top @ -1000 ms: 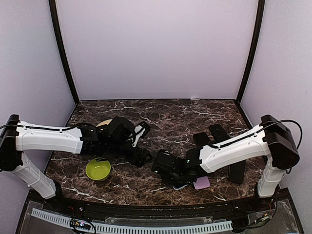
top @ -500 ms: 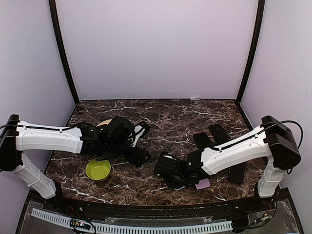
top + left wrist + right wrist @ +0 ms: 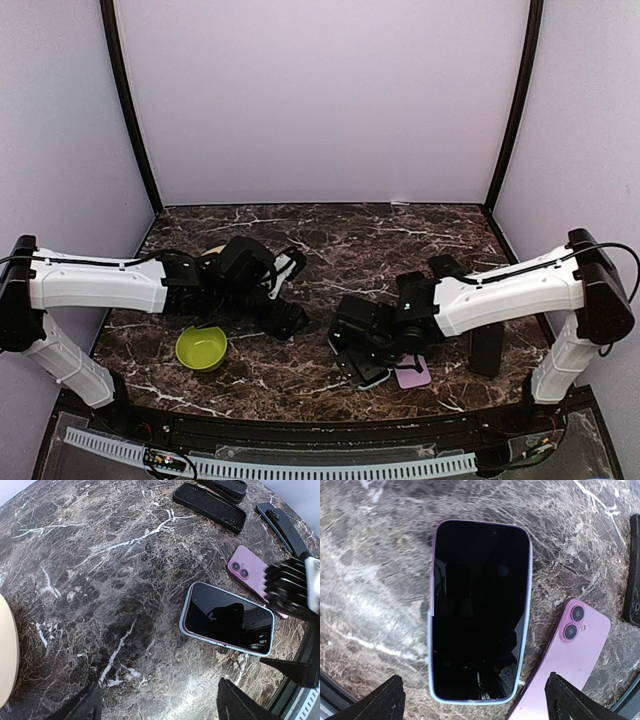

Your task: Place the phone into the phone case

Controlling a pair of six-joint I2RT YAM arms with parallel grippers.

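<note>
A dark-screened phone (image 3: 480,605) lies face up on the marble inside a light blue phone case (image 3: 473,702). The blue rim shows along its bottom and right side; on the upper left edge only the phone's purple side shows. My right gripper (image 3: 480,700) hangs open just above the phone's near end, one finger on each side, touching nothing. In the top view that gripper (image 3: 358,360) covers most of the phone (image 3: 372,380). My left gripper (image 3: 157,707) is open and empty over bare marble, short of the phone (image 3: 227,619).
A pink phone (image 3: 575,650) lies face down right beside the cased one. Several black cases (image 3: 450,272) lie further right and back. A green bowl (image 3: 201,347) and a tan plate (image 3: 212,253) are by the left arm.
My right gripper has opened wide, let go of the phone and drawn back to the right. The left arm has not moved.
</note>
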